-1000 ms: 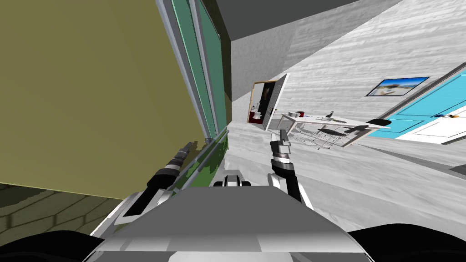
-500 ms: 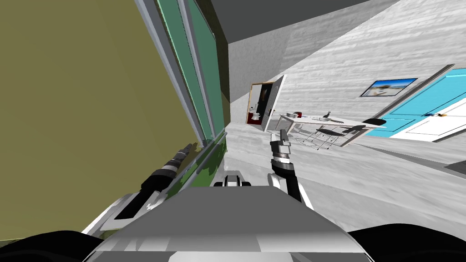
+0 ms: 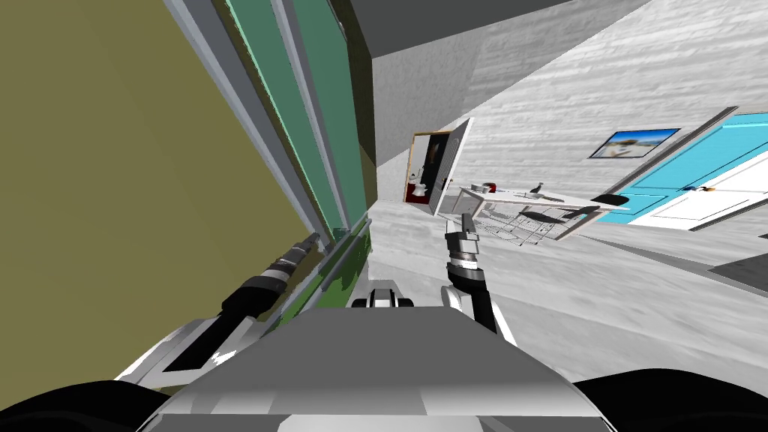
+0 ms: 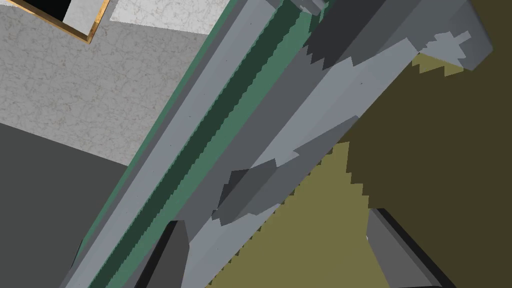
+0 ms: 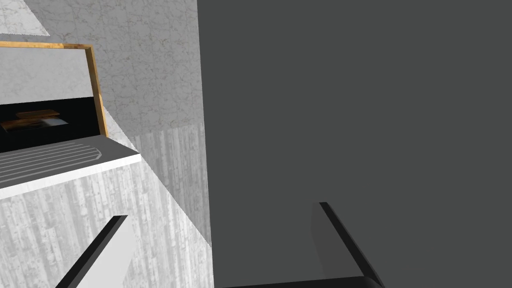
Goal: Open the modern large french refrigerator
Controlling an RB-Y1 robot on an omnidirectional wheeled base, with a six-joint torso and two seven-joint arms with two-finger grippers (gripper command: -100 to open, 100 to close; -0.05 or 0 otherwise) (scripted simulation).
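Left gripper (image 3: 309, 241) is right up at the refrigerator (image 3: 112, 187). Its jaws are wide, with the long grey handle (image 4: 320, 110) running up between them just beside one finger (image 4: 167, 255), and the olive door face (image 4: 310, 235) ahead of the gap. Green strips (image 4: 225, 130) run alongside the handle. The refrigerator's inside is hidden. Right gripper (image 3: 466, 221) is raised well apart from it, jaws wide too.
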